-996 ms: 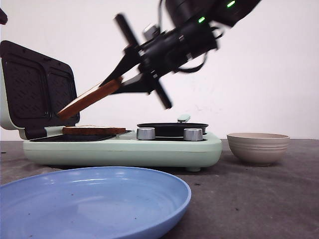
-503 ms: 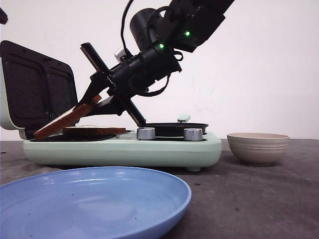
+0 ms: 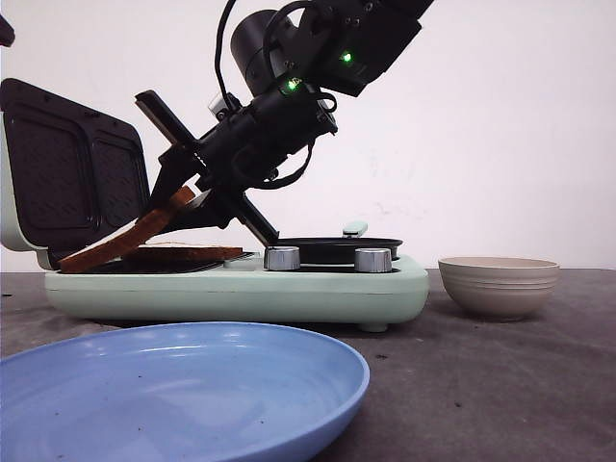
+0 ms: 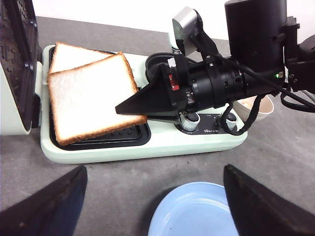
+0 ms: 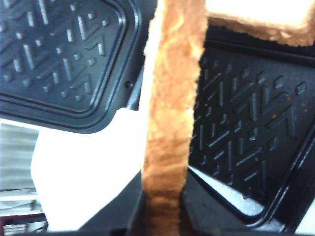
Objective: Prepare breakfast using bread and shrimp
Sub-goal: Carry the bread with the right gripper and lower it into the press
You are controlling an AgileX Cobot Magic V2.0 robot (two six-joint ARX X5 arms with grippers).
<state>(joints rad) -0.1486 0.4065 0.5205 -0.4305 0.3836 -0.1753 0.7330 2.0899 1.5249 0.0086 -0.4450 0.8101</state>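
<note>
Right gripper (image 4: 140, 109) fingers clamped on crust edge of tilted bread slice (image 4: 91, 101) over sandwich maker (image 3: 241, 284); likely light, soft, crushable; left fingers (image 4: 42, 209) apart, idle.

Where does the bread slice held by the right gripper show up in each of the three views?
Front view: held slice tilts down from the right gripper onto the sandwich maker, left of centre.
Left wrist view: held slice overlaps the flat slice.
Right wrist view: held slice's crust edge runs up the middle.
Shared landmark: the ridged black lid plate.

Raised lid (image 3: 72, 173) just behind bread (image 3: 120, 243)
</note>
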